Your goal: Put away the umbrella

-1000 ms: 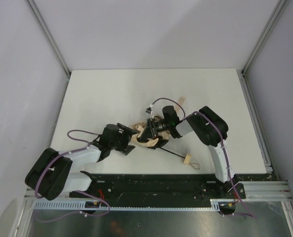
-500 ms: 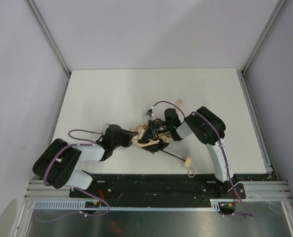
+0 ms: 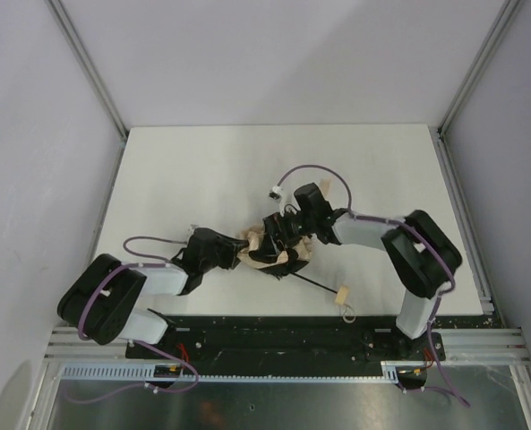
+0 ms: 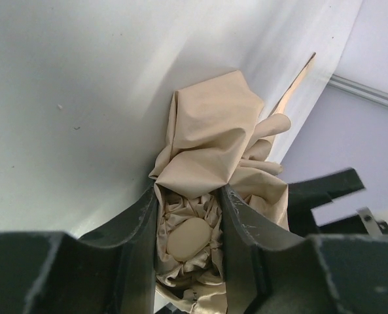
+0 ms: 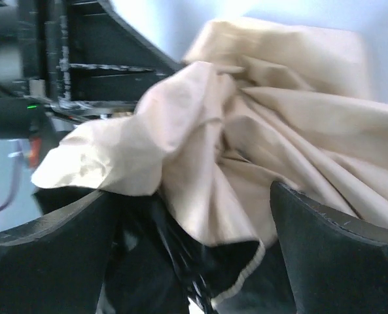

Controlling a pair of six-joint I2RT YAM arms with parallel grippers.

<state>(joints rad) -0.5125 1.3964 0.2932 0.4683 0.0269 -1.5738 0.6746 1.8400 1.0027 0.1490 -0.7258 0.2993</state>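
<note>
Where the umbrella lies: the umbrella [image 3: 258,242] is at the lower middle of the top view, on the table [image 3: 184,170]. Its canopy [image 4: 210,131] is crumpled in a heap between both grippers. The shaft [image 3: 314,280] runs out toward lower right to the handle [image 3: 341,293].
Left gripper: the left gripper [image 4: 188,196] has its jaws narrowed onto a wad of canopy, with fabric bulging up between the fingers. I read this as clamped.
Right gripper: the right gripper [image 5: 194,216] has its jaws spread wide. Cloth is draped across the gap and neither finger is clearly pressing. I read this as holding nothing.
Handling: the cloth looks soft and light, likely to slip and unbunch rather than lift as one. The shaft is thin and stiff, and I expect it to stay straight if levered. The handle is small and rigid.
Best hold (my judgement): shaft or handle for control, fabric only for gathering.
Strap: the strap [image 3: 328,184] pokes out loose at the upper side of the heap.
Obstructions: the two wrists crowd over the heap, leaving little room. The purple cable [image 3: 305,168] arcs above the right wrist, near the strap, and could snag.
</note>
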